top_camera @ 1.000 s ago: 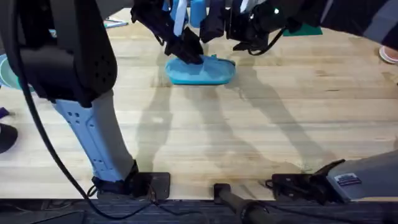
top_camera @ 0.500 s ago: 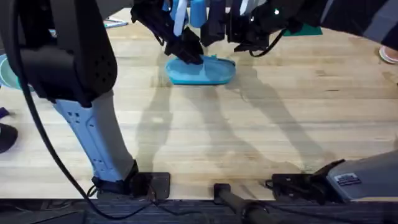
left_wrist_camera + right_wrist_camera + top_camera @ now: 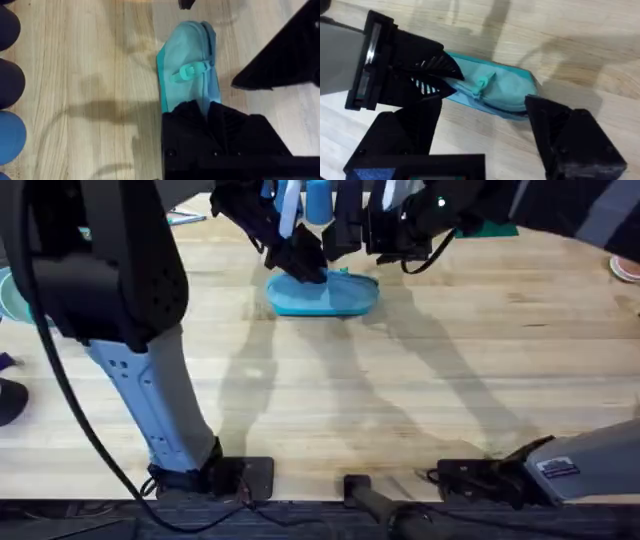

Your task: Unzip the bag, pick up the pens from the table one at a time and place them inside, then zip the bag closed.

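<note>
**Bag pinned at one end, zipper pull waiting mid-seam**

Bag [image 3: 322, 294] at upper centre of overhead frame, flat on counter [image 3: 400, 400], long axis running left-right there. Left gripper [image 3: 300, 260] down on the bag's left end, fingers [image 3: 190, 117] closed on the fabric at the seam, per left wrist view. Zipper pull [image 3: 189, 71] just beyond those fingers along the seam, lying flat, untouched. Right gripper [image 3: 485, 117] hovering over the bag's other side, fingers spread wide, bag between them but no contact. Pull [image 3: 481, 84] nearer the left fingers than the bag's free end. Likely next: right fingers onto the pull, drag along the long axis away from the left hold. No pens visible near the bag.
</note>
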Available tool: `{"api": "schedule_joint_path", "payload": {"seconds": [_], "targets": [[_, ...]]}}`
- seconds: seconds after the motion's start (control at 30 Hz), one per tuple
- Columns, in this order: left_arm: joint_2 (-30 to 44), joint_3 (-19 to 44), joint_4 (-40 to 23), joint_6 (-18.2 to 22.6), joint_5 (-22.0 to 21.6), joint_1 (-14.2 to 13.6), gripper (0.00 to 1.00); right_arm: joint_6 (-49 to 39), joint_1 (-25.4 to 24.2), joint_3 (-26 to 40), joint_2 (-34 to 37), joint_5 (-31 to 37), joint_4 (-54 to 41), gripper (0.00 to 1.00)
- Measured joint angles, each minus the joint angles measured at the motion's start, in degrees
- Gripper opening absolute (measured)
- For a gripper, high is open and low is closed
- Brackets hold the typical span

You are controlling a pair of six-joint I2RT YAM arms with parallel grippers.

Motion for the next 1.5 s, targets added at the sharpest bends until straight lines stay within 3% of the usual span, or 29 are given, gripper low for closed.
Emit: {"api": "schedule_joint_path", "payload": {"seconds": [0.7,0.83,1.17,1.5], "targets": [[0.0,0.0,0.2,0.0,-0.1,0.0,0.042,1.2,0.1,0.0,6.5,0.6,2.4,0.978],[0.0,0.0,0.3,0.0,-0.2,0.0,0.042,3.2,0.2,0.0,6.9,0.6,2.9,0.912],[0.0,0.0,0.4,0.0,-0.7,-0.1,0.042,5.4,0.7,0.1,7.6,-0.6,3.5,0.613],[0.0,0.0,0.5,0.0,-0.7,-0.2,0.042,5.9,0.7,0.1,7.6,-1.1,3.8,0.448]]}}
